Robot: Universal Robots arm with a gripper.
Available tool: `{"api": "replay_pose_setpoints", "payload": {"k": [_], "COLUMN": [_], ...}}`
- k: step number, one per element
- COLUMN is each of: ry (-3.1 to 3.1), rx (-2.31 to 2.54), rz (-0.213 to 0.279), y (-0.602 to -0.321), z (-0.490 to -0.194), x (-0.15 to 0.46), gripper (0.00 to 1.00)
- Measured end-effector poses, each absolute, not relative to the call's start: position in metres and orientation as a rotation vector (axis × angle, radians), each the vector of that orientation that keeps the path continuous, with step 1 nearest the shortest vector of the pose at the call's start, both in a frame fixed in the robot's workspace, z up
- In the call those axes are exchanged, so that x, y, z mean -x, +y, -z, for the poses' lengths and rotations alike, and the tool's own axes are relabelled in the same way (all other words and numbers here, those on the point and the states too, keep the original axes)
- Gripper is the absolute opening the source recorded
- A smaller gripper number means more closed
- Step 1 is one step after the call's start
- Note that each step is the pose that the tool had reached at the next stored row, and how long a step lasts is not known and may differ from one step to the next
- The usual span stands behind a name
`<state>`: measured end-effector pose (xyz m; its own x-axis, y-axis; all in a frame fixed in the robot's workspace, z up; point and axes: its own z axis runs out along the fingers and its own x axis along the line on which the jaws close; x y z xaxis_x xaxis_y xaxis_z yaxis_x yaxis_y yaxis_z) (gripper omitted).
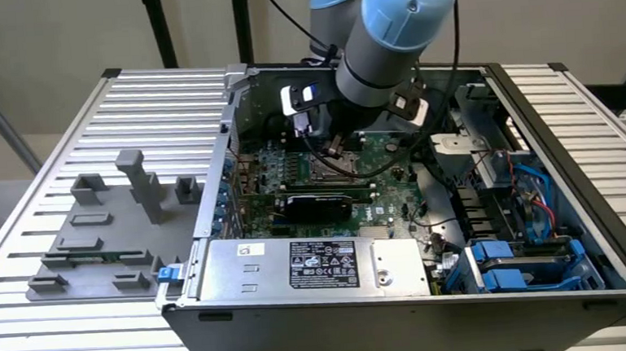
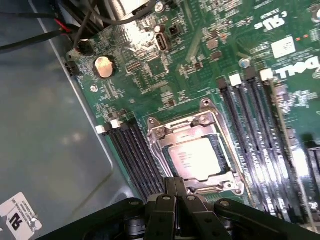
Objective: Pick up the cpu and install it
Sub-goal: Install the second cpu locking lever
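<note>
We see our gripper (image 2: 176, 187) hovering just over the near edge of the motherboard socket (image 2: 195, 150), its fingers pinched together on nothing. The cpu (image 2: 197, 157) already lies inside the socket's metal frame, silvery top up, between the banks of memory slots (image 2: 135, 155) on the green motherboard (image 2: 165, 75). In the exterior view the arm (image 1: 391, 32) reaches down into the open grey computer case (image 1: 300, 323), over the far middle of the board. Our worry is seating: if the chip sits slightly skewed on the socket's contacts, any press from the closed fingertips could bend them, and we judge that a drift sideways could knock the frame or the nearby slot latches. We cannot tell whether the chip is fully flush, since glare washes out its top and the gripper body hides the socket's near edge.
</note>
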<state>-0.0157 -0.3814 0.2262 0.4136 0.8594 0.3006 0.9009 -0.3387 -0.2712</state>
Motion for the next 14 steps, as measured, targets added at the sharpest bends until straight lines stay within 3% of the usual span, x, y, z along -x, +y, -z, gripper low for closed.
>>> {"api": "replay_pose_setpoints", "payload": {"k": [14], "ry": [-1.506], "rx": [2.282], "rz": [0.145], "y": [-0.422], "z": [-0.245], "x": [0.025], "gripper": [0.11]}}
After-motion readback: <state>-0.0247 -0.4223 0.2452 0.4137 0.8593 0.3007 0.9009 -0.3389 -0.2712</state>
